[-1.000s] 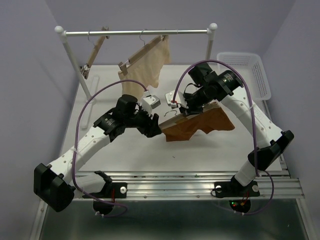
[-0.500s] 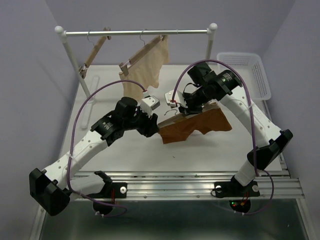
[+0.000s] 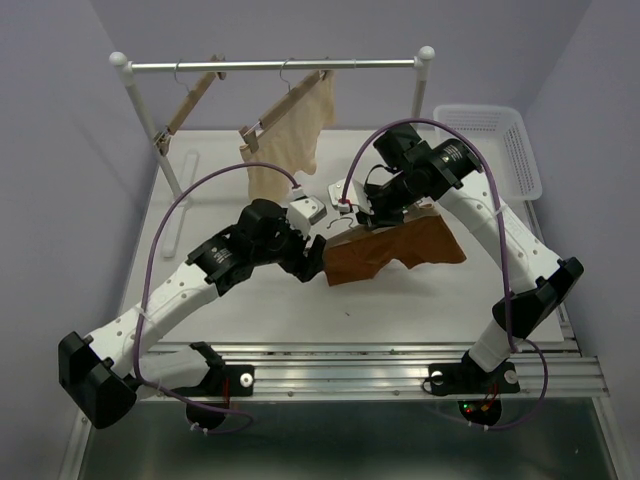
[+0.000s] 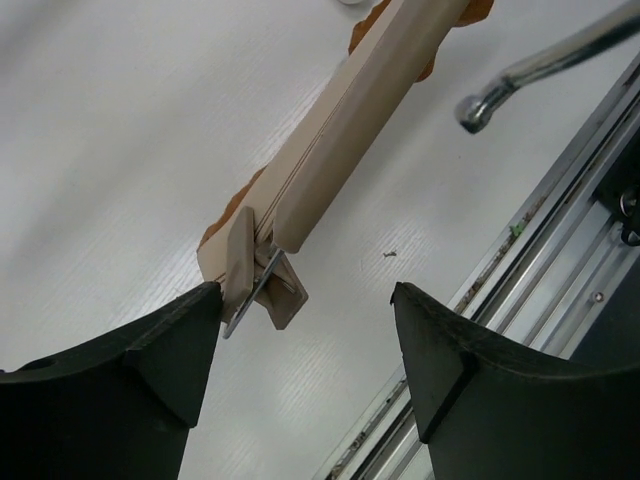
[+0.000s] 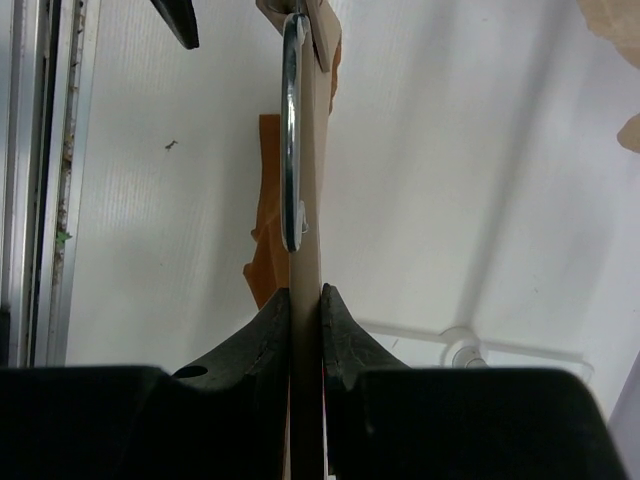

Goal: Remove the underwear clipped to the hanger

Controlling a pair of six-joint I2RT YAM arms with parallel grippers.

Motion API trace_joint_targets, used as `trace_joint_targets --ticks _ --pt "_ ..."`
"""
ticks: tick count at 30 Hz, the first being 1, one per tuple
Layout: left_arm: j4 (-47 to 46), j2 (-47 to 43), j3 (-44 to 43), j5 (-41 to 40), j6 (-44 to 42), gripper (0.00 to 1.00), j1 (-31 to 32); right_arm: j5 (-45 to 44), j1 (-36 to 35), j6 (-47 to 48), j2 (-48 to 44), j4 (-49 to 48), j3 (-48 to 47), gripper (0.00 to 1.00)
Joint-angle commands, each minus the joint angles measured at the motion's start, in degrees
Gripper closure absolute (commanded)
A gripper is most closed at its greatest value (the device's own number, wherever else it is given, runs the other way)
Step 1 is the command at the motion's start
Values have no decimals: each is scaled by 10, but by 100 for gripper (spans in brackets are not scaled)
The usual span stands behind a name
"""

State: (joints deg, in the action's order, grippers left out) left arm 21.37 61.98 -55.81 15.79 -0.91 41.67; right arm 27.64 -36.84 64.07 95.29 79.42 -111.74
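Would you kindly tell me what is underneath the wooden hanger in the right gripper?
The rust-brown underwear hangs under the hanger and is clear of the white table. Its top edge is covered by the bar and the right gripper.

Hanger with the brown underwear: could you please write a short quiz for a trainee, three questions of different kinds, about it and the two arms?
1. True or false: the right jaws are shut on the wooden bar of the hanger.
2. What lies between the open left jaws? A) the hanger's end clip B) the middle of its bar C) nothing
3. Fill in the colour: on the rail hangs a ____ garment.

Key: 1 true; 2 A; 3 cream.
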Motion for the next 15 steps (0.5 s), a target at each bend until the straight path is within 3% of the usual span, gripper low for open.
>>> trace_joint_targets --ticks 1,15 --pt "5 6 -4 -44 6 19 10 -9 -1 -8 -1 0 -27 99" --pt "4 5 -5 -71 0 28 10 -6 -1 -7 -4 1 -15 99"
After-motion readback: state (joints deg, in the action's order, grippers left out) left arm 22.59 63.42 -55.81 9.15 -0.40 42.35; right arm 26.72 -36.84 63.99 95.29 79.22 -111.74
